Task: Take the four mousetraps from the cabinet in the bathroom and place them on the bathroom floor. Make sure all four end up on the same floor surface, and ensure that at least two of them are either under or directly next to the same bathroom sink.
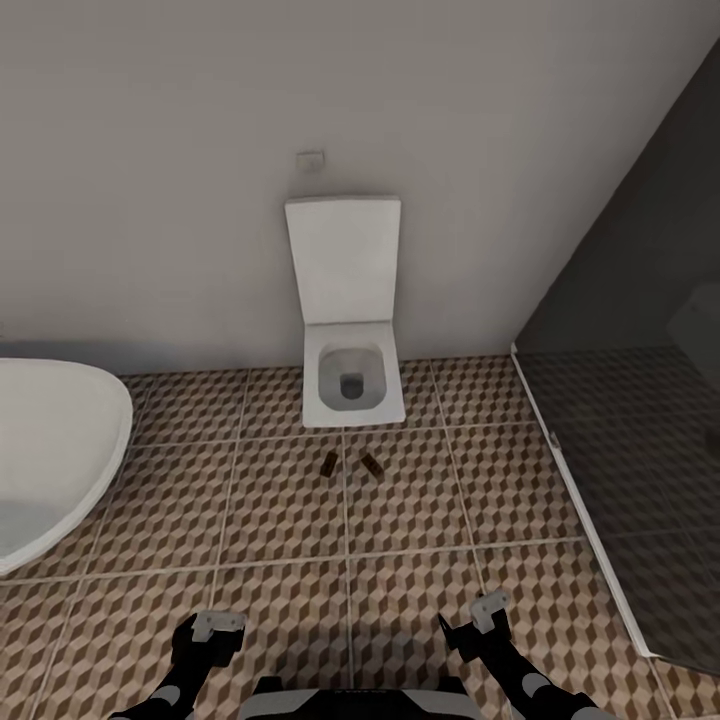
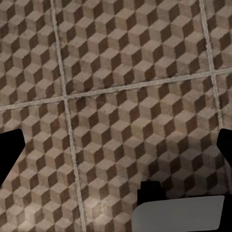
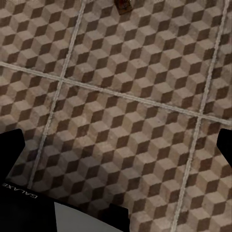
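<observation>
Both our grippers, left and right, hang spread and empty above the bathroom floor, two mousetraps lying before the toilet.

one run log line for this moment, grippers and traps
mousetraps: two on tiled floor before toilet | left gripper: open, empty | right gripper: open, empty

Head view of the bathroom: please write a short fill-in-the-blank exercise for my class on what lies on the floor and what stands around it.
1. Two mousetraps lie on the tiled floor just in front of the ____.
2. The number of mousetraps visible on the floor is ____.
3. The toilet lid is ____.
4. The white bathtub is on the robot's ____ side.

Missing words: toilet; two; up; left
</observation>
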